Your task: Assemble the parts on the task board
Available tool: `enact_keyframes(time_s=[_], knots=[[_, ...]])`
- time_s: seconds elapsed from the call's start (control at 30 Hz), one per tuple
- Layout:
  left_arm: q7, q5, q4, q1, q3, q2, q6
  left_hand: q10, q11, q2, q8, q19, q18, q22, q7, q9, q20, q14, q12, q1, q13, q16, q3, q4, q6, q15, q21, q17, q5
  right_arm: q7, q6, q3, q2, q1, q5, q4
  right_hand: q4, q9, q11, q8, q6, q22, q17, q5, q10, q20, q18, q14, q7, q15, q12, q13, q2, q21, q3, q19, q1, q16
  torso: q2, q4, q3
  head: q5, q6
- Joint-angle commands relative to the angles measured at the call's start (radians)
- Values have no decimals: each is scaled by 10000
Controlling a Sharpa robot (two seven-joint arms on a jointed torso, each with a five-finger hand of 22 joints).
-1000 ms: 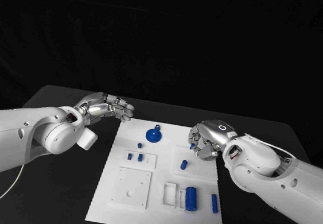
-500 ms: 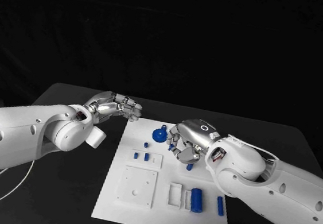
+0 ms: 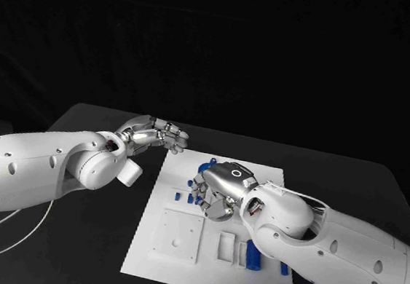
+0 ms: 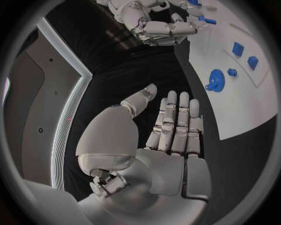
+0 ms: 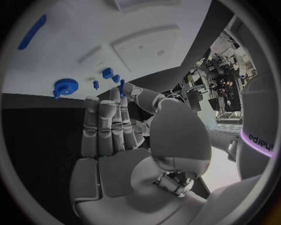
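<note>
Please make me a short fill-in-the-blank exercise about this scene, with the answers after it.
The left hand holds ___.
The right hand pinches a small ___ part.
The task board lies on a ___ table.
Answers: nothing; blue; black.

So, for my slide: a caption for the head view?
Right hand pinching a small blue part over the task board; left hand open beside it.
</note>
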Motion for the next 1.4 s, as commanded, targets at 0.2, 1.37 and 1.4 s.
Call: enact_keyframes(time_s=[0.2, 1.37, 1.4], knots=[[112, 102, -29, 11, 8, 55, 20, -66, 0, 60, 46, 14, 124, 11, -15, -14, 70, 46, 14, 7, -17, -48, -35, 3, -64, 3, -71, 13, 58, 104, 316, -249, 173, -105, -568, -20, -85, -5, 5, 37, 44, 174, 13, 39, 44, -12, 254, -1, 12, -54, -41, 19, 84, 52, -3, 26, -45, 20, -1, -9, 39, 528, -234], [119, 104, -40, 11, 8, 66, 21, -63, 1, 48, 53, 29, 129, 15, -15, -15, 73, 58, 18, 17, -35, -88, -42, 7, -65, 5, -81, 33, 57, -20, 642, -802, 85, -223, -662, 191, -163, -11, 4, 32, 52, 175, 26, 38, 62, -10, 254, 1, 13, -55, -67, 47, 141, 62, -39, 19, -95, 21, 2, -7, 7, 1089, -815], [117, 104, -42, 11, 8, 66, 24, -63, 1, 48, 53, 29, 129, 15, -15, -15, 73, 58, 18, 17, -36, -89, -42, 8, -65, 6, -81, 34, 57, -24, 646, -802, 106, -252, -663, 179, -164, -11, 4, 31, 52, 175, 27, 39, 63, -10, 254, 1, 13, -55, -67, 48, 142, 62, -40, 19, -97, 21, 1, -8, 5, 1108, -834]])
